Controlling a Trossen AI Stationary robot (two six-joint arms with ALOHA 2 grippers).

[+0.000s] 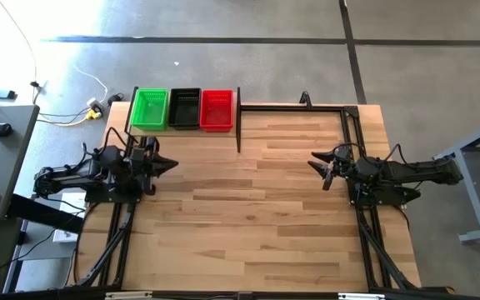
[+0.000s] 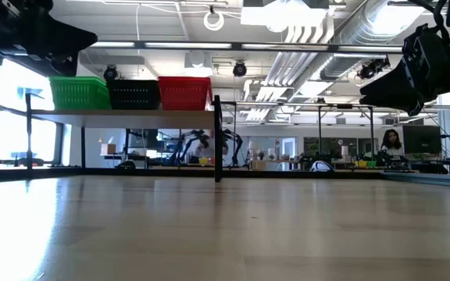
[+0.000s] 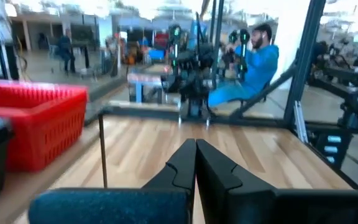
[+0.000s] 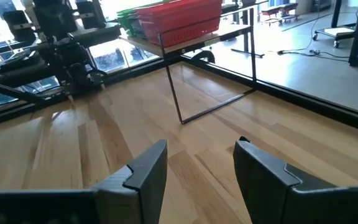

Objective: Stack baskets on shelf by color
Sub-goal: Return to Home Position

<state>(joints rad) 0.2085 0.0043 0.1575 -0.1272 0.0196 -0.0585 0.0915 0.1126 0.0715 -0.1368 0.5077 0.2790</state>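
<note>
On the raised light-wood shelf [image 1: 186,132] at the table's far left stand a green basket stack [image 1: 149,108], a black one [image 1: 184,108] and a red one [image 1: 216,109], side by side; how many are nested in each I cannot tell. The low view shows them in the same order: green [image 2: 80,92], black [image 2: 133,94], red [image 2: 184,93]. My left gripper [image 1: 172,165] hovers shut over the table's left side, below the shelf's near edge, holding nothing. My right gripper [image 1: 314,161] hovers open over the table's right side, also holding nothing.
A thin black frame post [image 1: 238,129] stands at the shelf's right end, with a black rail [image 1: 294,107] along the table's far edge. The wooden tabletop [image 1: 248,217] stretches between the arms. A person in blue [image 3: 247,68] sits beyond the table.
</note>
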